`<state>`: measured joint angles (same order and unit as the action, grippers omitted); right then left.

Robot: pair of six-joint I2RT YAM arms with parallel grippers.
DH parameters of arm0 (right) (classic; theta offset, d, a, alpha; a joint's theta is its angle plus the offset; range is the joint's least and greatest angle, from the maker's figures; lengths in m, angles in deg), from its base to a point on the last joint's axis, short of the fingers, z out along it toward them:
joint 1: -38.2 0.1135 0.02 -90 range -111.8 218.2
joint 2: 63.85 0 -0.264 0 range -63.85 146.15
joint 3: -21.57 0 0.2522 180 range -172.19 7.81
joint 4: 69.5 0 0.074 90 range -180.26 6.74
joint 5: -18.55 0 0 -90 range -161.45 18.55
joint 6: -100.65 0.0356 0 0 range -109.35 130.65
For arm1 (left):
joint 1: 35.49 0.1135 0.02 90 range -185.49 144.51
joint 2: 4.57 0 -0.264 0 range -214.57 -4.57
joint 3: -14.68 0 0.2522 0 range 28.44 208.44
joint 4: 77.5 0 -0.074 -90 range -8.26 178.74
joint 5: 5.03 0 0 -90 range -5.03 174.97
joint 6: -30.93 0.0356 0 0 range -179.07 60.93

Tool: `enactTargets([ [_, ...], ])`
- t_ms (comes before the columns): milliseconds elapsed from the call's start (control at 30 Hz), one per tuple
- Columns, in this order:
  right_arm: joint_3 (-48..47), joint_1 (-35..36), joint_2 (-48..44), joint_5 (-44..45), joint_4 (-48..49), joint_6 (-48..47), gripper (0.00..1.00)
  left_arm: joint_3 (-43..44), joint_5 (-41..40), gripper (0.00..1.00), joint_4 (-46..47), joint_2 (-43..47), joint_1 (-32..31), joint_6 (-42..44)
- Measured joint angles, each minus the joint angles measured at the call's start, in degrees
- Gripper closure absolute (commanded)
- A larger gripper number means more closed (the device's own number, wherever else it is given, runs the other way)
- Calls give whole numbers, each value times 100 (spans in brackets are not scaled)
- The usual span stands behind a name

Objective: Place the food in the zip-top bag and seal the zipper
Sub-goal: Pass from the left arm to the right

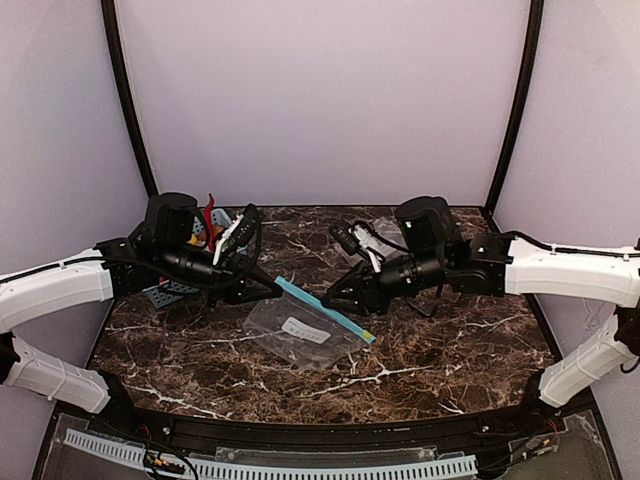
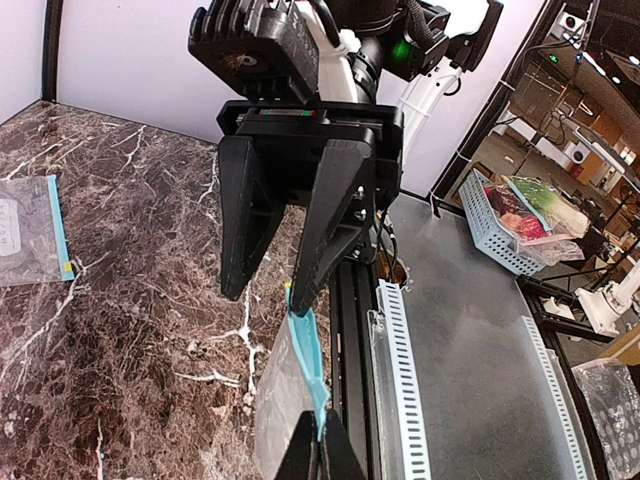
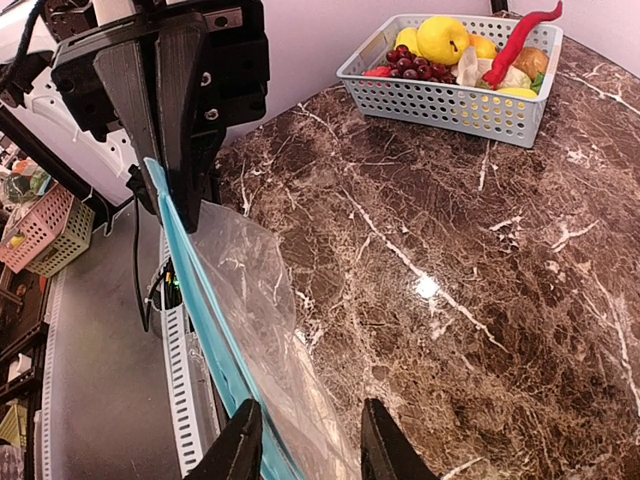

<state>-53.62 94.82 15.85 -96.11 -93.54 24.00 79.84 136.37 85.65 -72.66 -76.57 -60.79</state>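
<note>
The left gripper (image 2: 318, 432) is clamped on one end of the zipper (image 2: 306, 350) of the zip-top bag (image 3: 250, 270); the right gripper (image 3: 310, 408) has its fingers apart, the zipper's other end between them

The zip-top bag (image 1: 300, 330) is a small clear pouch with a white label. It lies empty at mid-table, slanting from far left to near right. The zipper (image 1: 350, 326) is a teal strip along its far edge and seems lifted off the marble. Two bright yellow lemons (image 3: 443, 38) sit in the basket (image 3: 440, 95) at far left.
</note>
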Motion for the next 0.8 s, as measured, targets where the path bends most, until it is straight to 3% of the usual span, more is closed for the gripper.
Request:
enactTargets([
  [300, 87, 0, 17, -157, 7, -50, 70, 2, 0, 99, 0, 0, 0, 0],
  [500, 92, 0, 68, -260, 57, -81, 76, 2, 0, 99, 0, 0, 0, 0],
  [700, 92, 2, 197, -321, 129, -79, 99, 0, 0, 99, 0, 0, 0, 0],
  [800, 92, 4, 201, -372, 144, -92, 100, 2, -4, 99, -2, 0, 0, 0],
])
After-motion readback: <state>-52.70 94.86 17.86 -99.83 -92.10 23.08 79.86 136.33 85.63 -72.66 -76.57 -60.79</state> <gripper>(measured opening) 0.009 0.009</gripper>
